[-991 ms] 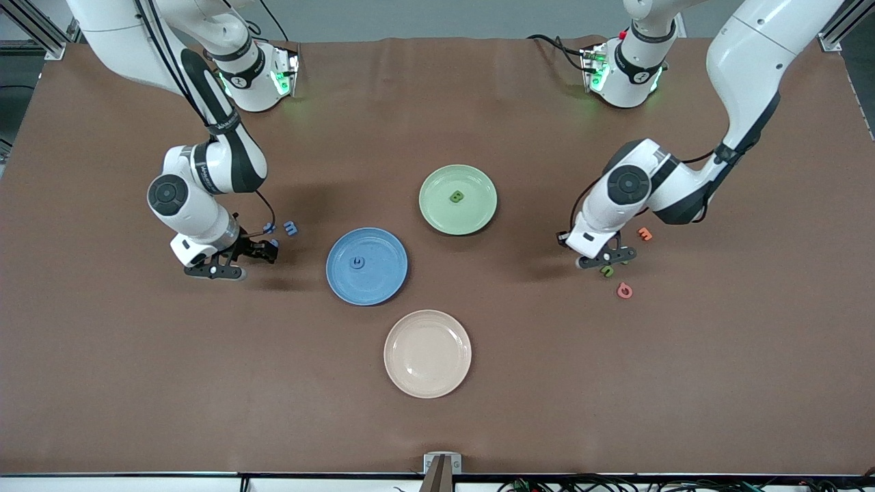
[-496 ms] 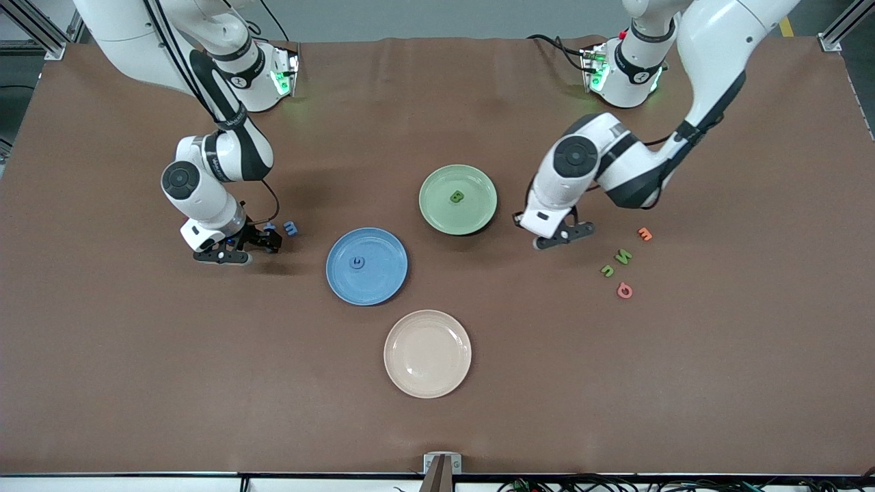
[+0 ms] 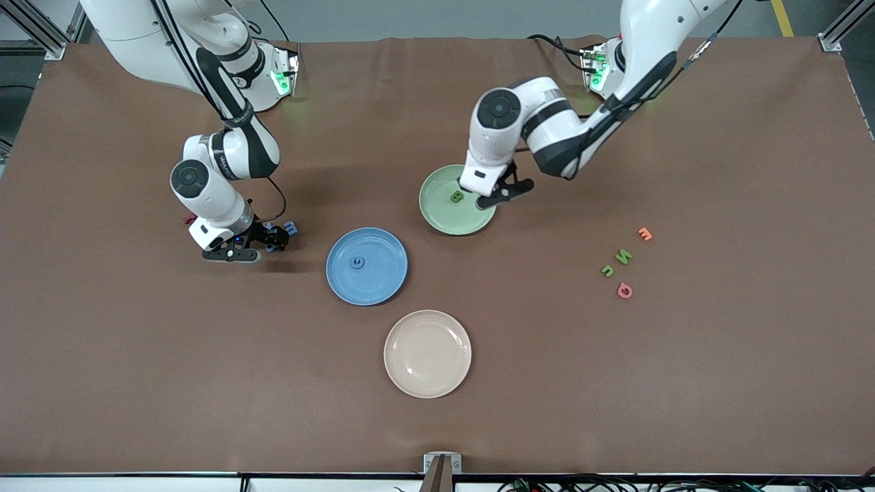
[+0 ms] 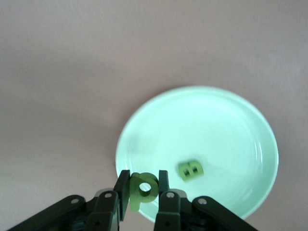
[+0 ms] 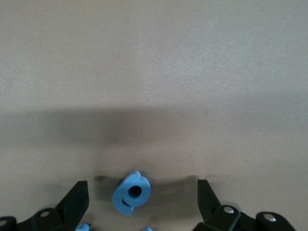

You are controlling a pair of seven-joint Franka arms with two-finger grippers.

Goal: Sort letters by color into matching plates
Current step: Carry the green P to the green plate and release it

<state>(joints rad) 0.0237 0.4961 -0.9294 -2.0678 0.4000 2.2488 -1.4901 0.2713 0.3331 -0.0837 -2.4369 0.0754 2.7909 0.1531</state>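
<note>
My left gripper (image 3: 495,198) hangs over the rim of the pale green plate (image 3: 444,213), shut on a green letter (image 4: 143,188) that stands between its pads. A green B (image 3: 456,197) lies in that plate. In the left wrist view the plate (image 4: 216,115) and the B (image 4: 190,170) show past the gripper (image 4: 143,185). My right gripper (image 3: 273,240) is low over the table, open, with a blue letter (image 5: 131,192) between its fingers (image 5: 77,199). Another blue letter (image 3: 290,228) lies just beside it. The blue plate (image 3: 384,275) holds one blue letter (image 3: 357,262).
Two green letters (image 3: 623,257) (image 3: 607,270) lie toward the left arm's end, with an orange letter (image 3: 644,234) and a pink one (image 3: 624,290) close by. A beige plate (image 3: 427,353) sits nearer the front camera than the blue plate.
The left arm has swung from the letters at its end of the table to the green plate, carrying the green letter. The right gripper has edged toward the blue letters.
</note>
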